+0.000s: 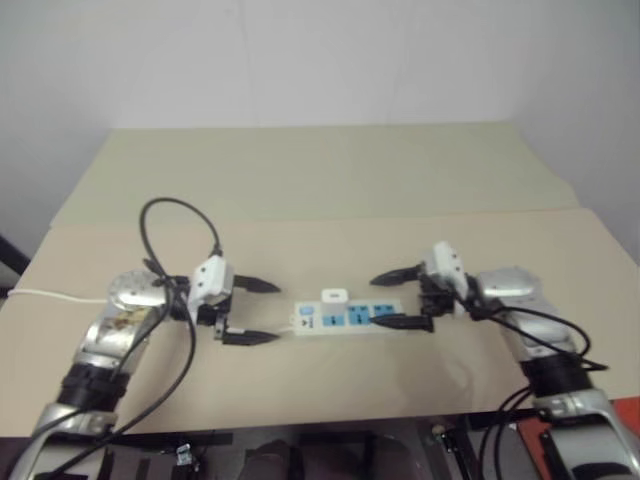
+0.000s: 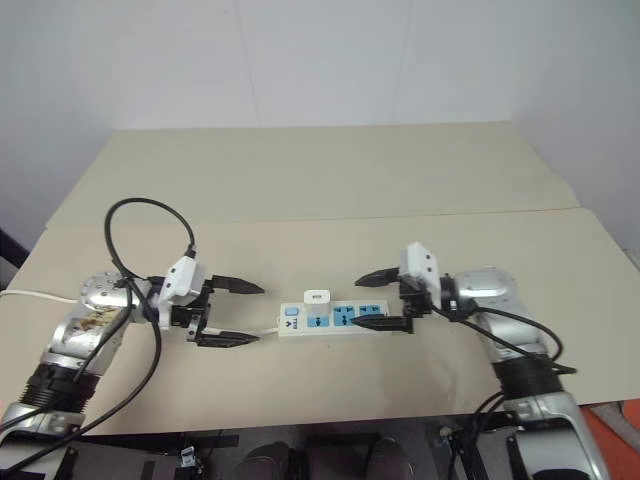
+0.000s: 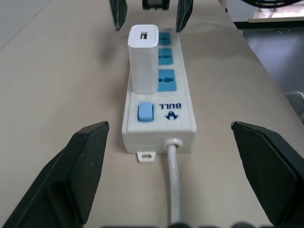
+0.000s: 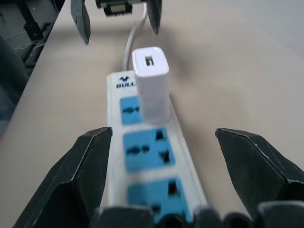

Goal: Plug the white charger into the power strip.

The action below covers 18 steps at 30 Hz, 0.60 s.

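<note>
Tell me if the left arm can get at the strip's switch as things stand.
Probably yes: the left end effector is open, facing the switch end of the power strip, with only bare table between.

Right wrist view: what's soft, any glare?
Right wrist view: the power strip blurs toward its near sockets, and the white charger is slightly soft. Left wrist view: the charger and the strip's switch end are crisp. Eye views: even light, faint shadows, no glare.

The small white rounded charger (image 3: 143, 57) looks like smooth, slightly glossy plastic, as does the long white power strip (image 3: 159, 124) with its matt blue socket faces and thin, smooth white cord (image 3: 174, 183). The beige table (image 1: 330, 180) has a flat matt finish, like laminate or board. The left hand (image 1: 250, 312) and right hand (image 1: 398, 297) have matt black plastic fingers (image 3: 78, 173) on white plastic housings, behind brushed silvery metal wrists.
</note>
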Motion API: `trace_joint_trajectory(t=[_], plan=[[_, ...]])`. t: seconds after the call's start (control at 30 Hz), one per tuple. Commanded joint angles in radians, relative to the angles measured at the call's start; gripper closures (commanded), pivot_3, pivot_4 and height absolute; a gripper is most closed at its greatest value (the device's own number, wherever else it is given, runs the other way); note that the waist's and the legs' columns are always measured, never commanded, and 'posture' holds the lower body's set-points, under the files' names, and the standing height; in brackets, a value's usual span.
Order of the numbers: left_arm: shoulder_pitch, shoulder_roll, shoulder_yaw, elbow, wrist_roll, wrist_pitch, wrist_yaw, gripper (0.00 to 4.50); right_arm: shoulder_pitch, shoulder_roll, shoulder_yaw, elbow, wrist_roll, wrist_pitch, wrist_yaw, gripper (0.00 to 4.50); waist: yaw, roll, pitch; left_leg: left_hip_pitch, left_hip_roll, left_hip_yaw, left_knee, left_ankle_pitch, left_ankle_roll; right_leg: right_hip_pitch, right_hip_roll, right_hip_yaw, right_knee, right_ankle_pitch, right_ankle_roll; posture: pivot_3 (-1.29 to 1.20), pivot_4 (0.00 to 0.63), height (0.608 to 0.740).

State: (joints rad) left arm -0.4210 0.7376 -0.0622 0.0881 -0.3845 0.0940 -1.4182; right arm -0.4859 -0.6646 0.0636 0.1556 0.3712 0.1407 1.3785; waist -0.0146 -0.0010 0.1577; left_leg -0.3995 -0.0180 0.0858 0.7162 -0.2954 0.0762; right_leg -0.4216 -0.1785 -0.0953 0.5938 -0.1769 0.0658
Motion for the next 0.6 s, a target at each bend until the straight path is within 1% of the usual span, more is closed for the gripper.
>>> trace_joint_trajectory(t=[0.03,0.2,0.33,0.43,0.53,0.6], plan=[[0.01,0.052,0.075,-0.039,-0.04,0.001,-0.01,0.03,0.053,-0.097,-0.113,-0.067,0.053,0.014,0.02,0.34,0.004,0.0,0.0,0.0,0.0,0.0,0.0,0.0,0.0,0.0,0.0,0.0,0.0,0.0,0.0,0.0,0.15,0.74],[0.037,0.088,0.124,-0.062,-0.053,0.02,0.002,0.03,0.13,-0.205,-0.22,-0.027,0.068,-0.004,0.018,0.34,0.003,0.0,0.001,0.001,0.0,0.0,0.0,0.0,0.0,0.001,0.0,0.0,0.0,0.0,0.0,0.0,0.15,0.74],[0.074,0.112,0.165,-0.083,-0.065,0.037,0.029,0.03,0.159,-0.276,-0.293,0.059,0.048,-0.033,0.006,0.34,0.003,-0.001,0.001,0.0,0.0,0.0,0.0,0.0,0.0,0.0,0.0,0.0,0.0,0.0,0.0,0.0,0.15,0.74],[0.098,0.131,0.192,-0.085,-0.07,0.04,0.037,0.03,0.175,-0.311,-0.334,0.113,0.039,-0.049,-0.008,0.34,0.003,-0.001,0.001,0.001,0.0,0.0,0.0,0.0,0.0,0.0,0.0,0.0,0.0,0.0,0.0,0.0,0.15,0.74],[0.099,0.127,0.189,-0.109,-0.068,0.057,0.059,0.03,0.179,-0.331,-0.354,0.155,0.041,-0.067,0.001,0.34,0.002,-0.001,0.001,0.001,0.0,0.0,0.0,0.0,0.0,0.0,0.0,0.001,0.0,0.0,0.0,0.0,0.15,0.74],[0.101,0.138,0.198,-0.114,-0.075,0.065,0.055,0.03,0.194,-0.337,-0.365,0.139,0.045,-0.063,-0.004,0.34,0.002,-0.001,0.001,0.001,0.0,0.001,0.0,0.0,0.0,0.001,0.0,0.001,0.0,0.0,0.0,0.0,0.15,0.74]])
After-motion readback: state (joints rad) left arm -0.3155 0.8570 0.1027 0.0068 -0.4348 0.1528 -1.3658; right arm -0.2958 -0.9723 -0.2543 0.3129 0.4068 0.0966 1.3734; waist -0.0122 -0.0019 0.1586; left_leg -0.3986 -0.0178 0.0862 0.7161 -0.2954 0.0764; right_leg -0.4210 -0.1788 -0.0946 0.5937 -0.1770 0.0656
